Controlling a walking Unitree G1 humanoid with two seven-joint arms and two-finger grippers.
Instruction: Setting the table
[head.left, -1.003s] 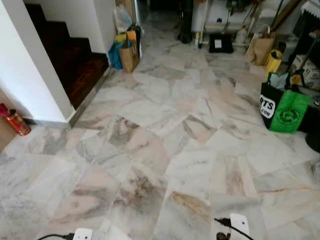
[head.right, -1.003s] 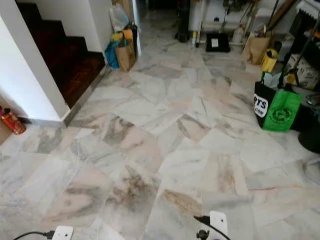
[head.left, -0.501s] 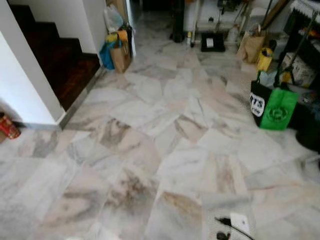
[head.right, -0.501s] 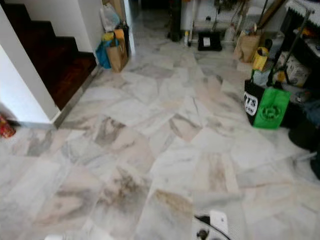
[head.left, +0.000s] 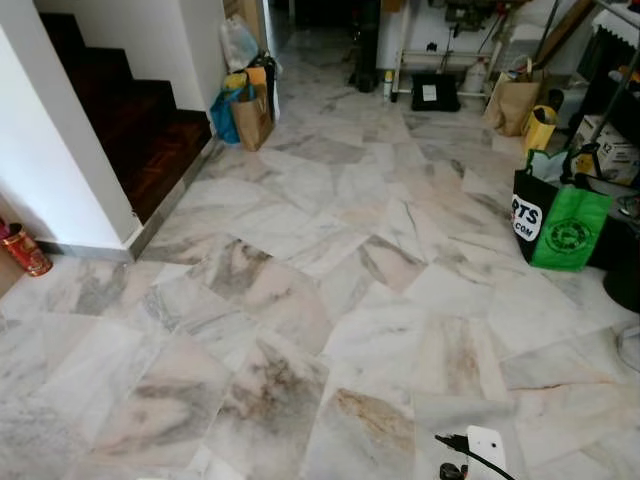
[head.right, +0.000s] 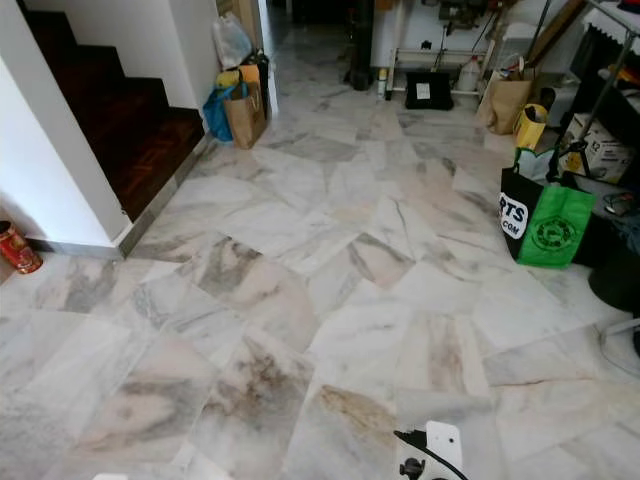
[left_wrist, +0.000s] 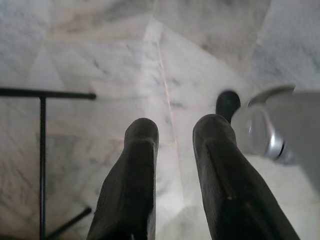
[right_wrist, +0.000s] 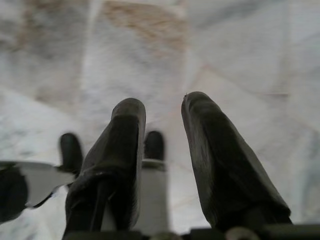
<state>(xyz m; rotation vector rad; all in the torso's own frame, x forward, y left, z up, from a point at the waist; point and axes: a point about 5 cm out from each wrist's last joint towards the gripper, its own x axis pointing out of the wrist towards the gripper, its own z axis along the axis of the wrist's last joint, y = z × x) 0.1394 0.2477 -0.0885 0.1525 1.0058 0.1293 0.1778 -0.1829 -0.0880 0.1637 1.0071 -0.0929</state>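
Observation:
Pale marble floor (head.left: 330, 300) stretches ahead of me. My left gripper (left_wrist: 177, 131) hangs over the tiles, its two black fingers apart with bare floor between them. In the same way my right gripper (right_wrist: 162, 105) is open above the floor and holds nothing. A white part of my right arm (head.left: 485, 450) with a black cable shows at the bottom edge of the left eye view.
A dark wooden staircase (head.left: 130, 130) and a white wall (head.left: 50, 170) stand on the left, with a red can (head.left: 25, 250) at the wall's foot. Paper bags (head.left: 252, 115) sit by the stairs. On the right stand a green bag (head.left: 568, 228), boxes and a brown bag (head.left: 515, 100).
The whole picture has shifted as I walk: it swung one way and back. The white part of my left arm has left the bottom edge. Nothing on the floor has moved.

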